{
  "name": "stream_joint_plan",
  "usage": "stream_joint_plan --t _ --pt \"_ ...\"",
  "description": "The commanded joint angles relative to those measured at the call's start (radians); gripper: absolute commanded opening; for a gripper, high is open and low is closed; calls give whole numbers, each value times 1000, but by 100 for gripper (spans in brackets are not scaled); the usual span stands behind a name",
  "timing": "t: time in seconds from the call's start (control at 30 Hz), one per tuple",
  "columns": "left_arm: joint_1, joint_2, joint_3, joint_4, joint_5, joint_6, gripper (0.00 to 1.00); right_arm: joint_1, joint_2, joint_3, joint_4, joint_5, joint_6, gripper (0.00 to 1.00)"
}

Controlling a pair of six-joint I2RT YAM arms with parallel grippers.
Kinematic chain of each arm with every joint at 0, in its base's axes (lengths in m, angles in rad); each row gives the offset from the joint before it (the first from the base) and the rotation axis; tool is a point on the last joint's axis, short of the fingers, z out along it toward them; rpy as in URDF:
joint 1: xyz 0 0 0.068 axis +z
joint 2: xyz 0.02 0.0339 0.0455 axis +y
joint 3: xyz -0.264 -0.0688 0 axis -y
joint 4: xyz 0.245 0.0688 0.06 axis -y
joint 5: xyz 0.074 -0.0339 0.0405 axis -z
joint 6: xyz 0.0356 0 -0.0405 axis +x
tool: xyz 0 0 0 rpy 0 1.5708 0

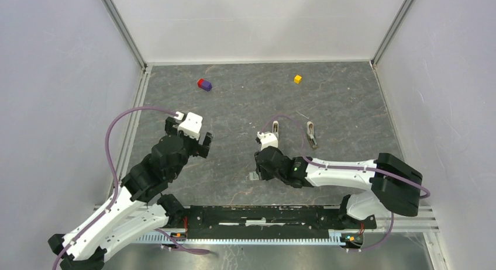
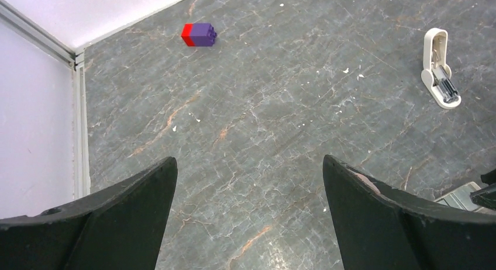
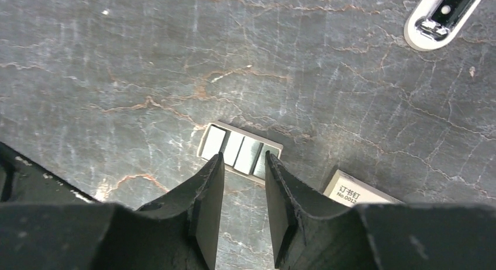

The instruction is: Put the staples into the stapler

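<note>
The staples (image 3: 233,146) lie as several silver strips in a small open tray (image 3: 206,142) on the table. In the right wrist view my right gripper (image 3: 244,156) hangs over the tray's near edge, its jaws narrowly open with one strip lying in line with the gap. From above, that gripper (image 1: 258,172) is at the table's middle. The stapler (image 2: 440,68), white with a grey metal inside, lies opened and apart from both grippers; it also shows from above (image 1: 275,128). My left gripper (image 2: 250,159) stands wide open over bare table, holding nothing.
A similar white and grey piece (image 1: 312,134) lies right of the stapler. The staple box's white labelled sleeve (image 3: 358,194) sits beside the tray. A red and purple block (image 1: 204,84) and a yellow cube (image 1: 298,79) lie at the back. Walls enclose three sides.
</note>
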Motion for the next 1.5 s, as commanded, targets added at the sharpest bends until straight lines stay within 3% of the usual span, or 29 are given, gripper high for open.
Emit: stream_joint_plan --t 0.0,0.7,1.47 --pt "4 -5 -20 74 -41 14 100 13 28 48 -18 54 2 37" --pt "4 -19 -18 70 -42 12 100 31 147 95 -49 48 -17 30" --pt "4 -31 -20 72 -37 12 100 35 121 119 -62 52 -32 29"
